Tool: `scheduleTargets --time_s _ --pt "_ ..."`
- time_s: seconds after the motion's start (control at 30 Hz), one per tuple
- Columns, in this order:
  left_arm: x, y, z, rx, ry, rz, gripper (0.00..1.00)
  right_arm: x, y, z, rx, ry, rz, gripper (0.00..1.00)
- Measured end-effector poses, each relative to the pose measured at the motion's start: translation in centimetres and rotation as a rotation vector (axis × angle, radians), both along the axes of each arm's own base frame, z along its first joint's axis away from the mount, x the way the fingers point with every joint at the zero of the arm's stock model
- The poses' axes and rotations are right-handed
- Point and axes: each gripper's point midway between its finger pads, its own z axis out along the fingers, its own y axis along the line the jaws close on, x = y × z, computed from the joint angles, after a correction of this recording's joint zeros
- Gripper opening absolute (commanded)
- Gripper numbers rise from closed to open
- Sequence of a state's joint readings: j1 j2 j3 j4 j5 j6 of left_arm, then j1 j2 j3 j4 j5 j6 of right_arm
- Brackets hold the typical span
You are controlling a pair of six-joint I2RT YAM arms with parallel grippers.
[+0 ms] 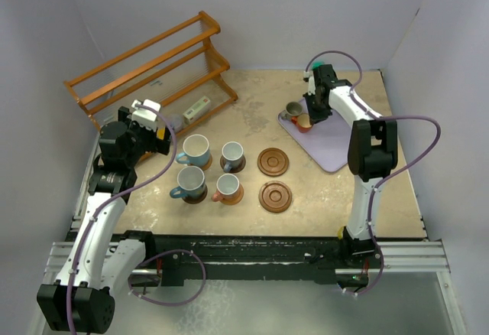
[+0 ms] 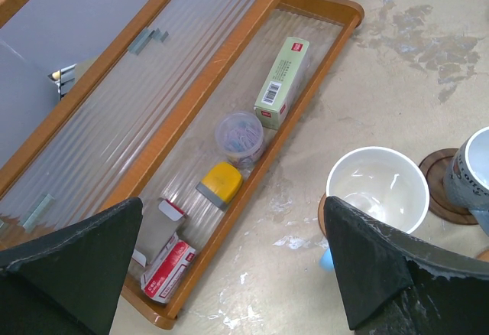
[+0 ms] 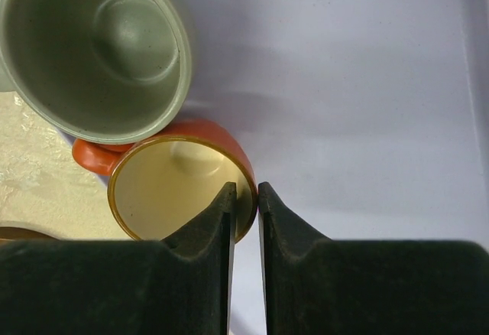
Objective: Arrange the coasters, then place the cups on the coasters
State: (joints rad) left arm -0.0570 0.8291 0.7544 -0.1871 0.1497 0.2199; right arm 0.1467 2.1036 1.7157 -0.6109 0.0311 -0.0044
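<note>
We see the right gripper nearly closed, pinching the orange cup by its rim on the lavender tray. The left gripper gapes wide, holding nothing.

free: two bare coasters | obstacle: olive cup just beside orange cup

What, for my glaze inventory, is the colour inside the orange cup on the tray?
Pale creamy yellow; the orange cup shows best in the right wrist view.

Right arm's stretched out, right gripper pointing down over the tray's far-left corner, fingers pinching the orange cup's rim. Left gripper's way left of the tray, jaws wide open.
</note>
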Motion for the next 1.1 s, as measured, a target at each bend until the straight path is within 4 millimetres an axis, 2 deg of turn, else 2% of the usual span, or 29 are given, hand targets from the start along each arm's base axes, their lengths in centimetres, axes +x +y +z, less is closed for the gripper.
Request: scheduleTargets --time_s 0.13,0.27,0.5,0.6,0.87,0.97,1.1 --pt "0.0 0.0 0.0 0.000 0.000 0.000 0.99 0.0 -0.1 -0.1 -0.001 0.002 0.001 0.12" --pt "0.0 0.0 0.0 0.000 0.000 0.000 0.99 0.0 0.0 0.0 0.001 0.003 0.006 0.01" --pt "-0.1 0.0 0.2 0.000 -0.007 0.000 0.99 -0.5 0.2 0.9 0.012 -0.001 0.020 0.00" --pt "-0.2 0.1 0.4 0.001 -0.012 0.004 0.99 -1.7 0.0 2.2 0.009 0.000 0.033 0.00" --pt "0.0 0.4 0.2 0.012 -0.014 0.021 0.99 -4.3 0.8 8.6 0.064 -0.114 0.095 0.00" --pt "0.0 0.5 -0.2 0.015 -0.005 0.025 0.99 -5.6 1.9 9.0 0.087 -0.115 0.131 0.00" --pt "0.0 0.6 -0.4 0.017 0.001 0.031 0.99 -7.9 4.1 7.8 0.106 -0.068 0.198 0.00"
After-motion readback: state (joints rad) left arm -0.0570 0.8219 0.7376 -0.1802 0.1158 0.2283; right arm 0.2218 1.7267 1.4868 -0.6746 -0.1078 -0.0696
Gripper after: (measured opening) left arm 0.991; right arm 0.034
